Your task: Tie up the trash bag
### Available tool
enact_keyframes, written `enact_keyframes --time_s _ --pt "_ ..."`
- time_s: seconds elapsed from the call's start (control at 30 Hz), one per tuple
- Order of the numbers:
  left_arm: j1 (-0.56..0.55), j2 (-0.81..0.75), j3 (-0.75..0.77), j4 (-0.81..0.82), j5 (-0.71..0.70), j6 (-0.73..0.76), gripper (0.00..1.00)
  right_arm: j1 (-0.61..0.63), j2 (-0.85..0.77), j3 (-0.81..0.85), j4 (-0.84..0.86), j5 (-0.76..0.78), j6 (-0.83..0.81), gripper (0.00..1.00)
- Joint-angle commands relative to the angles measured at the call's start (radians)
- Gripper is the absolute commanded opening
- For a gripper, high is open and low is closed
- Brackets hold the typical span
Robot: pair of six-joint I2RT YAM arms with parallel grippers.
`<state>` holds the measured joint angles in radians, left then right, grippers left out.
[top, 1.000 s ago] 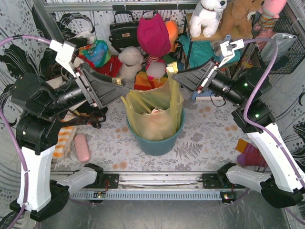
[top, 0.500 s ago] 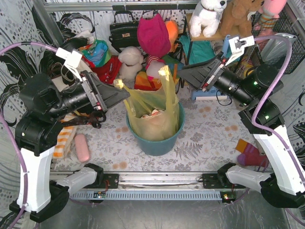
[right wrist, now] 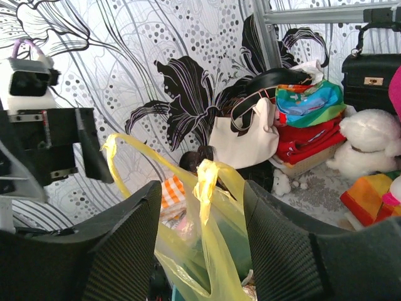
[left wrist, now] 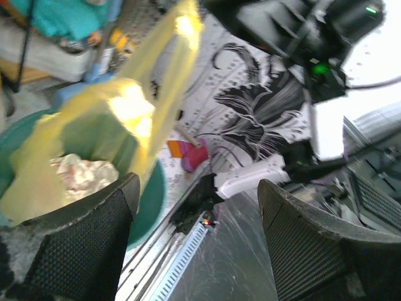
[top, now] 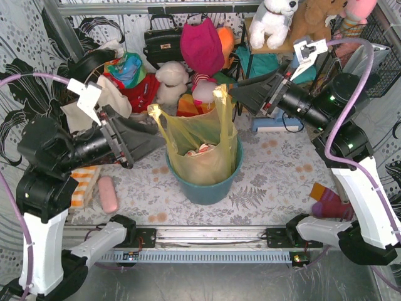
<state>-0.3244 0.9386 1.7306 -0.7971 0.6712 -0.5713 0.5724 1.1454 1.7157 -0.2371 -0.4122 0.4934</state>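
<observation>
The yellow-green trash bag (top: 202, 145) sits in the teal bin (top: 205, 187) with crumpled white paper inside. Its two twisted handles stand up free, one at the left (top: 155, 113) and one at the right (top: 219, 95). My left gripper (top: 153, 130) is open and empty, just left of and below the left handle; in the left wrist view (left wrist: 199, 185) the bag (left wrist: 135, 106) lies beyond the left finger. My right gripper (top: 233, 95) is open right beside the right handle. In the right wrist view (right wrist: 202, 187) that handle (right wrist: 207, 177) stands between the spread fingers, not pinched.
Plush toys (top: 172, 80), a black handbag (top: 161, 39) and a cream tote (top: 113, 94) crowd the back. A pink case (top: 108, 193) lies left of the bin and a striped sock (top: 327, 202) lies to its right. The metal rail (top: 207, 241) runs along the near edge.
Both grippers are still not holding the bag handles. My left gripper has moved down. My right gripper pulled away, then came back open around the right handle.
</observation>
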Motion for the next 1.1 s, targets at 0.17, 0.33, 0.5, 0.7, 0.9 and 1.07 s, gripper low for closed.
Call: enact_keyframes --time_s 0.17,0.33,0.5,0.7,0.9,1.07 --pt "0.004 -0.089 -0.240 0.597 0.325 -0.305 0.86 -0.002 0.067 0.088 -0.020 -0.104 -0.063 0.61" --pt "0.004 -0.064 -0.359 0.898 0.327 -0.519 0.84 -0.002 0.093 0.119 -0.056 -0.125 -0.119 0.62" --pt "-0.031 -0.047 -0.338 0.754 0.241 -0.422 0.82 -0.002 0.095 0.123 -0.061 -0.106 -0.200 0.58" --pt "-0.111 -0.071 -0.342 0.756 0.165 -0.401 0.83 -0.002 0.121 0.146 -0.049 -0.160 -0.211 0.54" --pt "-0.165 -0.063 -0.314 0.772 0.126 -0.418 0.82 -0.002 0.134 0.136 -0.023 -0.184 -0.210 0.52" --pt "-0.250 -0.057 -0.354 0.862 0.087 -0.462 0.81 -0.002 0.142 0.122 -0.018 -0.189 -0.213 0.48"
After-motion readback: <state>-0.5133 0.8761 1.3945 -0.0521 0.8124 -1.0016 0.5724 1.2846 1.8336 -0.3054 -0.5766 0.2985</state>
